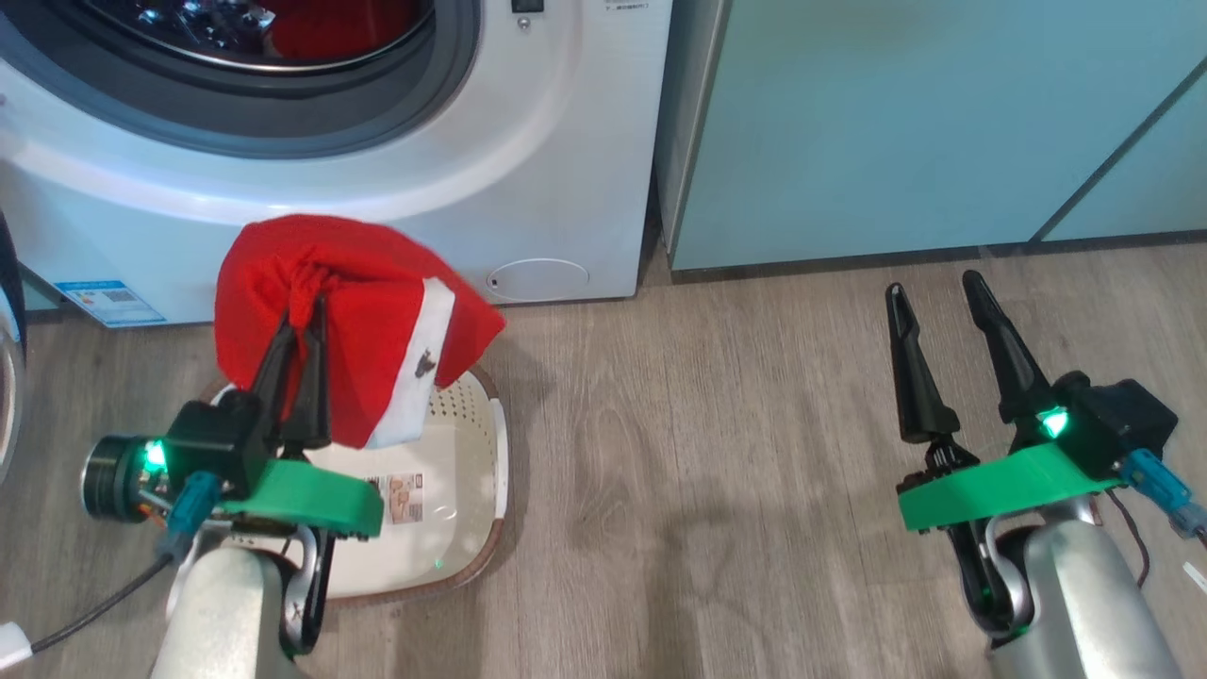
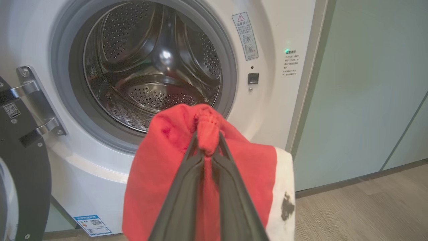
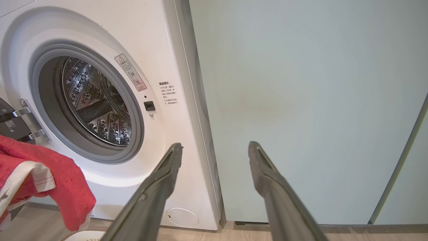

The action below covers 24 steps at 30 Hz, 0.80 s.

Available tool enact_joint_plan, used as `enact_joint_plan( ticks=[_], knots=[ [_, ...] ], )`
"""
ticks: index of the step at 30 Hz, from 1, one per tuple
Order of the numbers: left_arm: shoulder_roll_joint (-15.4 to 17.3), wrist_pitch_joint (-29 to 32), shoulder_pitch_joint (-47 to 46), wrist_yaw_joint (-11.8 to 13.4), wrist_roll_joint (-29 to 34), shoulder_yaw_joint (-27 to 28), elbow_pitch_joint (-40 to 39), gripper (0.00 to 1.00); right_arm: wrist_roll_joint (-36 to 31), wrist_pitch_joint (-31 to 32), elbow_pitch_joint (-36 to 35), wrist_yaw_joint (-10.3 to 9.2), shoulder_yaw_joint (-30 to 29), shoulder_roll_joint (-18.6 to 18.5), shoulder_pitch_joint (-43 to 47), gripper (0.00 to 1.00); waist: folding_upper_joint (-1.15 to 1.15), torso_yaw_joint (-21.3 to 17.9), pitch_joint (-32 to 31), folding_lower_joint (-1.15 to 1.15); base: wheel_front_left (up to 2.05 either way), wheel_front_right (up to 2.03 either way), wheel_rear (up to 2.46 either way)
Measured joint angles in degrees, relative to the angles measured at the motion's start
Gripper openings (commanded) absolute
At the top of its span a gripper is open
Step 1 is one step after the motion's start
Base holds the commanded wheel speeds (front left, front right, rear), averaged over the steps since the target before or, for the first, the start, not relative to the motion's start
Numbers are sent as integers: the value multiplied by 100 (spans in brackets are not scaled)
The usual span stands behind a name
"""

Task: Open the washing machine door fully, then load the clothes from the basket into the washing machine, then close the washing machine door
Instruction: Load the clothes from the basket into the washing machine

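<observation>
**While the drum (image 2: 150,67) gapes, red clothes (image 1: 368,311) hang from the left claw (image 1: 302,316)**

Cut off at far left, the washing machine door (image 2: 23,180) shows a slice of black rim and hinge, swung clear of the washing machine (image 1: 528,160) and its grey-ringed mouth. Pressed together, the left claw pinches the clothes by a bunched fold above the basket (image 1: 471,443), which cloth and forearm (image 1: 226,613) half hide. A dark mark (image 1: 423,363) on the white trim is unreadable. Bare floor (image 1: 707,424) opens rightward; before the teal cabinets (image 1: 896,123) the right claw (image 1: 933,283) hovers spread, empty.
</observation>
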Motion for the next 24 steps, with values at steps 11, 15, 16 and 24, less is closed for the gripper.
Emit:
enact_joint_plan(
  ticks=[11,15,16,24],
  knots=[
    [-115,0,20,-87,79,132,-60,0,0,0,-5,0,14,0,98,100,0,4,-3,0,0,0,0],
    [-136,0,13,-93,86,172,-145,0,1,0,-33,0,31,0,93,100,0,-27,100,0,0,0,0],
    [-138,0,2,-115,86,183,-157,0,1,0,-42,0,30,0,92,100,0,-36,138,0,0,0,0],
    [-151,0,-620,-256,87,523,-279,0,2,0,-131,0,63,0,8,100,0,-115,687,0,0,0,0]
  ],
)
